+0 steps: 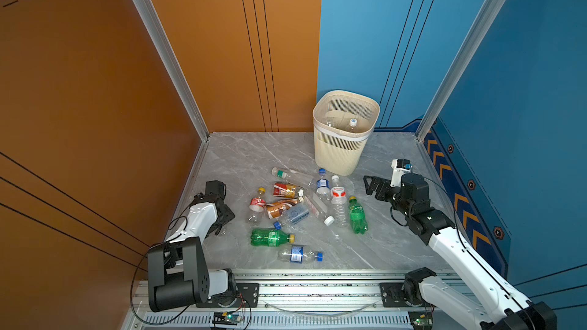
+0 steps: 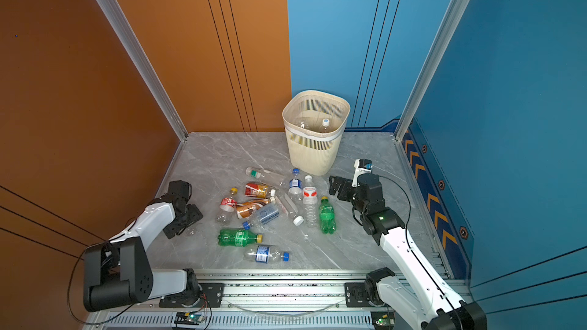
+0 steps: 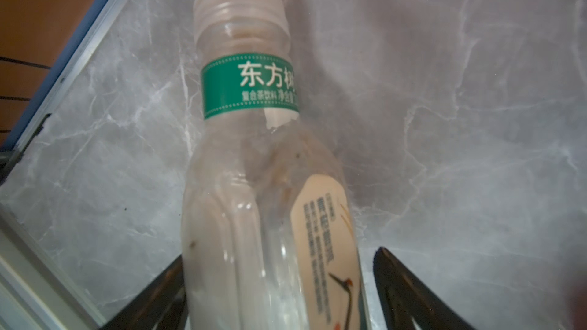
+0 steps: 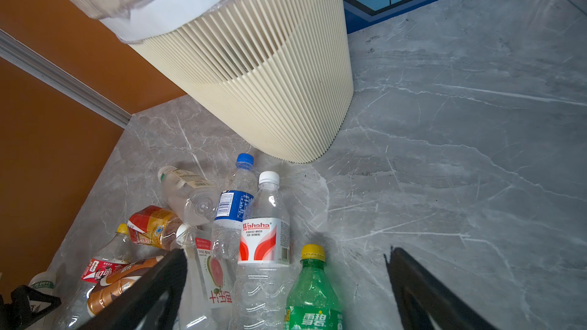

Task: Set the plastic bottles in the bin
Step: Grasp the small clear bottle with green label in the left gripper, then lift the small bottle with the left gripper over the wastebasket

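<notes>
Several plastic bottles [image 1: 295,207] lie in a heap on the grey marble table, in both top views. A clear bottle with a green band [image 3: 251,90] lies between my left gripper's [image 3: 279,255] fingers. One finger touches it and the other stands just off it, so the gripper is open. In the top views this gripper [image 1: 224,220] points down left of the heap and hides most of that bottle. My right gripper [image 4: 287,250] is open and empty above a green bottle [image 4: 313,300], right of the heap [image 1: 370,185]. The cream bin [image 1: 343,153] stands behind the heap with bottles [image 1: 352,123] inside.
A green bottle [image 1: 270,238] and a blue-labelled one [image 1: 298,253] lie nearest the front rail [image 1: 301,280]. The orange wall [image 1: 95,122] and an aluminium edge strip [image 3: 79,52] run close beside the left gripper. Bare marble [image 1: 397,242] lies right of the heap, with the blue wall beyond.
</notes>
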`<state>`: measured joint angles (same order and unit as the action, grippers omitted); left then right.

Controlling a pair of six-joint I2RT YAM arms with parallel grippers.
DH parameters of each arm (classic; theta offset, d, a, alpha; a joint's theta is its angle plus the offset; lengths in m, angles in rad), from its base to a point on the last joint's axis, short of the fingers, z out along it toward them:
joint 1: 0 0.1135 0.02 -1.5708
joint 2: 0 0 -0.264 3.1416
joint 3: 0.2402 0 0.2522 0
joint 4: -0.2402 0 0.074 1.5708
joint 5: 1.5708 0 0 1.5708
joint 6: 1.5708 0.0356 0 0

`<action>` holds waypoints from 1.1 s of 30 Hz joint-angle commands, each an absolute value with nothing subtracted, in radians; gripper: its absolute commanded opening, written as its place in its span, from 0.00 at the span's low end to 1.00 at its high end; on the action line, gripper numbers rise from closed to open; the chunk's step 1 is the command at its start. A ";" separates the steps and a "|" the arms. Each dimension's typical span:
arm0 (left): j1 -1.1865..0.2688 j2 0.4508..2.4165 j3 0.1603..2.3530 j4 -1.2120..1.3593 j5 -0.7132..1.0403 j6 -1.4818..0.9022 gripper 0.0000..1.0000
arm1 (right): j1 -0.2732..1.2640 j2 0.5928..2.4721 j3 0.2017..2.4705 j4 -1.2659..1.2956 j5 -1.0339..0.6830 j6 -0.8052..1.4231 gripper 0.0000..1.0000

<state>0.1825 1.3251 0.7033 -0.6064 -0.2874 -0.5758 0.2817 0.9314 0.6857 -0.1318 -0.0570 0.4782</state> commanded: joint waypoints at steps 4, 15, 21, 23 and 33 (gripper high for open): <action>0.180 1.375 0.698 -0.578 -0.219 -0.581 0.76 | 0.275 0.924 0.676 -0.097 -0.081 0.495 1.00; 0.158 1.309 0.755 -0.583 -0.135 -0.591 0.54 | 0.271 0.913 0.676 -0.106 -0.077 0.498 1.00; 0.116 1.201 0.832 -0.586 -0.070 -0.577 0.48 | 0.270 0.910 0.681 -0.107 -0.077 0.505 1.00; 0.081 1.178 0.882 -0.586 -0.060 -0.554 0.47 | 0.269 0.906 0.681 -0.111 -0.074 0.506 1.00; -0.193 1.266 1.288 -0.584 -0.079 -0.427 0.47 | 0.267 0.874 0.682 -0.140 -0.069 0.512 1.00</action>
